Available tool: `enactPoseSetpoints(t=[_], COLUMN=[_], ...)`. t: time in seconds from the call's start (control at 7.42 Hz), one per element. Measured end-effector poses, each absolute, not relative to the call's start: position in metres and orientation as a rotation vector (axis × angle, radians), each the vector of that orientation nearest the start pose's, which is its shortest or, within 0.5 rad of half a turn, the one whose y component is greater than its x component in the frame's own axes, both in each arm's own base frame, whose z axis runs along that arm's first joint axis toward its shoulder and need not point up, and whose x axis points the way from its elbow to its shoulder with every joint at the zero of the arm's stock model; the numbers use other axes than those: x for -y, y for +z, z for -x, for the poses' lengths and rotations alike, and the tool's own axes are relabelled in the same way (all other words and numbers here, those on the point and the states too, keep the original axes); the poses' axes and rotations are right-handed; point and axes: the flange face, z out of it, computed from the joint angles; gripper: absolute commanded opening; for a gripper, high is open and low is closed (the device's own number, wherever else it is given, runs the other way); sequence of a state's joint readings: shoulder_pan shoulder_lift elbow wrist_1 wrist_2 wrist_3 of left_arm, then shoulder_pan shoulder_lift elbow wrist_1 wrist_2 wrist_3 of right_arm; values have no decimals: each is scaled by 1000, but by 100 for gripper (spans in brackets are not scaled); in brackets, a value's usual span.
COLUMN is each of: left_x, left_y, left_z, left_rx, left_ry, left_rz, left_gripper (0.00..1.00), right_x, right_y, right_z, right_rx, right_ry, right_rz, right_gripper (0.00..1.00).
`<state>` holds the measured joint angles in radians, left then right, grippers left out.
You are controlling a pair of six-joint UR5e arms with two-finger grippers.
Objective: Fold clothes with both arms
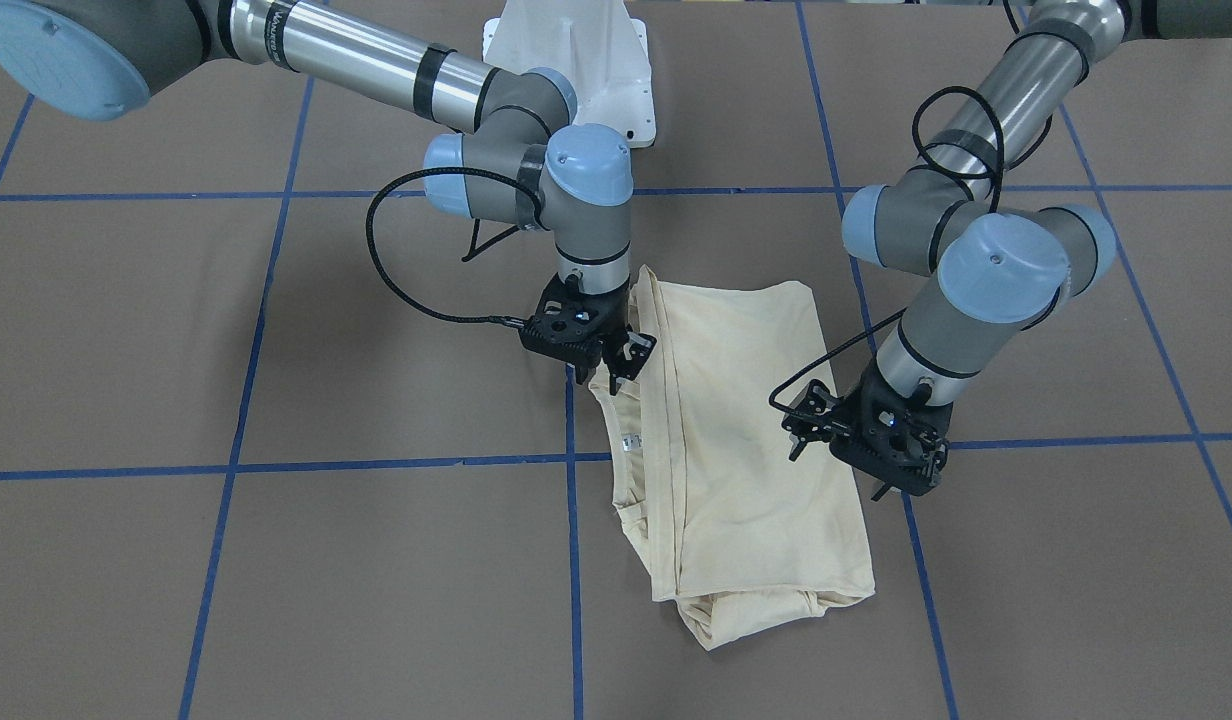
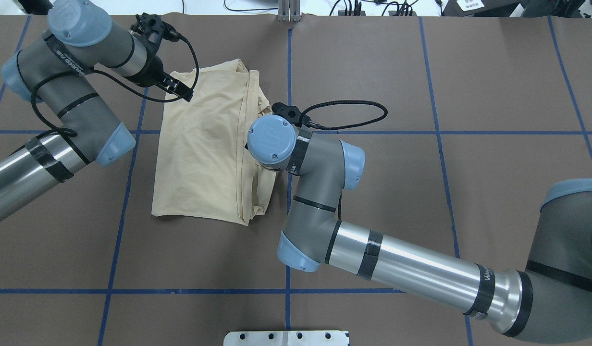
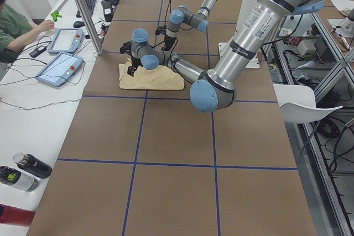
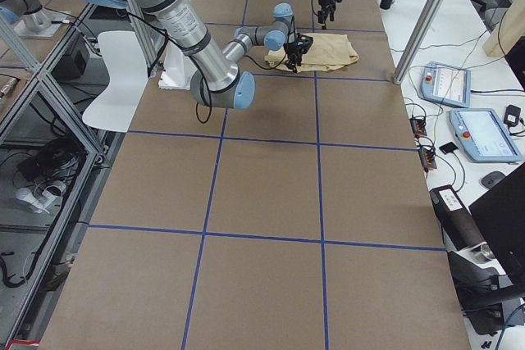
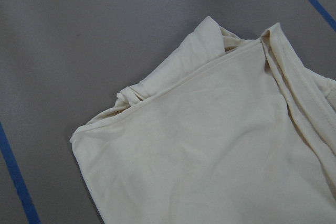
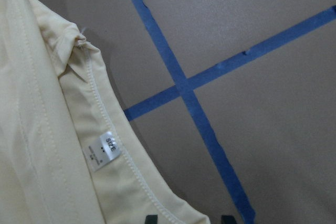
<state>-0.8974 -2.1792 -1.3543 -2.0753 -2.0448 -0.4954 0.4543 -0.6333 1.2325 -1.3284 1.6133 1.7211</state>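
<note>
The cream-yellow T-shirt lies folded into a long rectangle on the brown table, and it also shows in the overhead view. Its print is hidden. The white neck label shows on the collar at the edge nearest my right arm. My right gripper hovers over that collar edge, open and empty, with its dark fingertips low in the right wrist view. My left gripper hangs over the shirt's opposite long edge near a far corner. It looks open and holds nothing. The left wrist view shows the folded shirt corner.
Blue tape lines divide the table into squares. The white pedestal base stands behind the shirt. An operator with tablets sits along one long side, by a metal post. Bottles lie at that side's near end.
</note>
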Motion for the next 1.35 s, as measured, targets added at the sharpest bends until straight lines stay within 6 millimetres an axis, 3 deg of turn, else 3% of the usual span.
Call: enactPoseSetpoints(t=[0.13, 0.27, 0.4, 0.54, 0.94, 1.08, 1.35], left_x=[631, 630, 630, 630, 630, 629, 630], left_y=[339, 339, 338, 338, 336, 336, 336], left_z=[-391, -391, -390, -390, -390, -390, -390], left_rx=[-857, -857, -858, -858, -861, -861, -861], left_ry=[376, 376, 376, 376, 377, 377, 377], left_rz=[-492, -492, -493, -494, -496, -496, -496], left_gripper=[100, 100, 100, 100, 100, 100, 100], right_x=[468, 466, 465, 465, 463, 459, 432], right_y=[186, 187, 188, 188, 194, 199, 231], right_z=[670, 672, 673, 673, 671, 660, 607], right_rx=[847, 845, 844, 844, 843, 852, 892], right_ry=[547, 544, 544, 547, 552, 549, 542], right_rz=[-88, -87, -86, -85, -80, -80, -81], right_gripper=[45, 35, 11, 0, 0, 0, 0])
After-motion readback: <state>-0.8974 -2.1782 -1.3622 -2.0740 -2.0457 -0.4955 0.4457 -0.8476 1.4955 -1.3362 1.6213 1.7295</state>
